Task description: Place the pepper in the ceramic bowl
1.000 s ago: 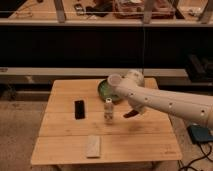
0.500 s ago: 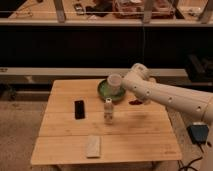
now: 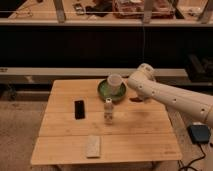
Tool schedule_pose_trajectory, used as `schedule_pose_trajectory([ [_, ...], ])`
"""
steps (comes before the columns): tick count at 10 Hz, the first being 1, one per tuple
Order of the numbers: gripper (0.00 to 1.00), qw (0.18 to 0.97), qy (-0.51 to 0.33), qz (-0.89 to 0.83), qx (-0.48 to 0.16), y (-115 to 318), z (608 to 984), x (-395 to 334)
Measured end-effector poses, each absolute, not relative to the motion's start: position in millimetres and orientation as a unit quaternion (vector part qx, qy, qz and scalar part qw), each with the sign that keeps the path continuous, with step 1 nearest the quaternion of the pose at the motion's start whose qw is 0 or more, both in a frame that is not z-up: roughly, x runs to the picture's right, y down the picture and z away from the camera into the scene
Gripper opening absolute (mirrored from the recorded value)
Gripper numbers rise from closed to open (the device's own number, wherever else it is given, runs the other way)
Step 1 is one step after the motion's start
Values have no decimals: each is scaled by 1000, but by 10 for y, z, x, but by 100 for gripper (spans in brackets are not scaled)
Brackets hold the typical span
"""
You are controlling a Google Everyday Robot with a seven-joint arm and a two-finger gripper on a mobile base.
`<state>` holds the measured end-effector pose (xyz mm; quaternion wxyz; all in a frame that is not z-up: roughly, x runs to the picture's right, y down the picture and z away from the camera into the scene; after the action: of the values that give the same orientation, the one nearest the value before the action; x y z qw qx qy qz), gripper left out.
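Observation:
The ceramic bowl (image 3: 107,92) is dark green with a paler inside and sits at the back middle of the wooden table (image 3: 140,135). A small white cup (image 3: 115,80) stands inside it. My white arm (image 3: 170,97) reaches in from the right, its rounded wrist just right of the bowl. My gripper (image 3: 137,98) holds the pepper, a dark red shape under the wrist, low over the table and right of the bowl's rim.
A small pale bottle-like object (image 3: 108,111) stands upright in front of the bowl. A black flat slab (image 3: 79,109) lies at the left. A pale sponge-like block (image 3: 93,146) lies near the front edge. A dark box (image 3: 200,133) sits on the floor at the right.
My arm has swung back and to the right. The gripper moved from the table's middle to beside the bowl's right rim. The table objects have not moved.

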<state>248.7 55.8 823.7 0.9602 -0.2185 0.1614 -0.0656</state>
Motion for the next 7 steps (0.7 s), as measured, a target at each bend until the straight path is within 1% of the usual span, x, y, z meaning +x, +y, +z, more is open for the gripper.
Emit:
schedule_pose_trajectory([
  [1, 0, 958, 171, -61, -224, 603, 8260, 2519],
  [3, 0, 953, 182, -50, -239, 689, 8449, 2344],
  [5, 0, 951, 172, -39, -255, 749, 8613, 2106],
  [7, 0, 952, 155, -37, -263, 715, 8757, 1798],
])
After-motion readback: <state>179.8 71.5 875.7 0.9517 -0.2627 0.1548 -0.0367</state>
